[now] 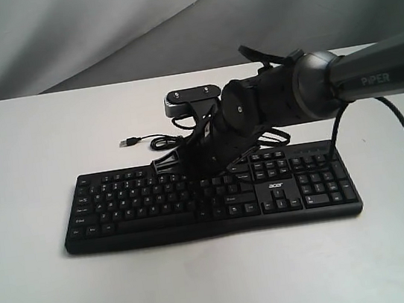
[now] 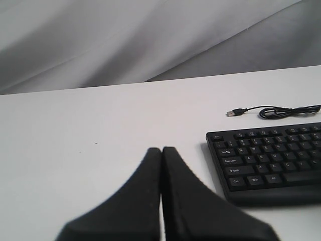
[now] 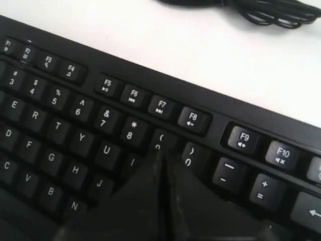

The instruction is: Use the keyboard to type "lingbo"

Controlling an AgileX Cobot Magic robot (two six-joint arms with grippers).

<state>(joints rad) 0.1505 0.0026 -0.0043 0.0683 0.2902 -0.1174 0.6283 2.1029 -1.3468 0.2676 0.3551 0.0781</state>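
Your right jaws are pinched shut into one poking tip, down around the 9/I/O keys of the keyboard [image 3: 55, 125] right under them. Guessing you're on "i" or "o", can't tell which. Lift clean before the next letter. Left jaws shut too, over the bench [image 2: 100, 125], keyboard beside them.

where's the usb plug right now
In the exterior view the usb plug lies on the table just behind the keyboard, left of the right arm.

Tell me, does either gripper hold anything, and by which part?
Nothing is held. Both are shut and empty: the left gripper off the keyboard, the right gripper over it.
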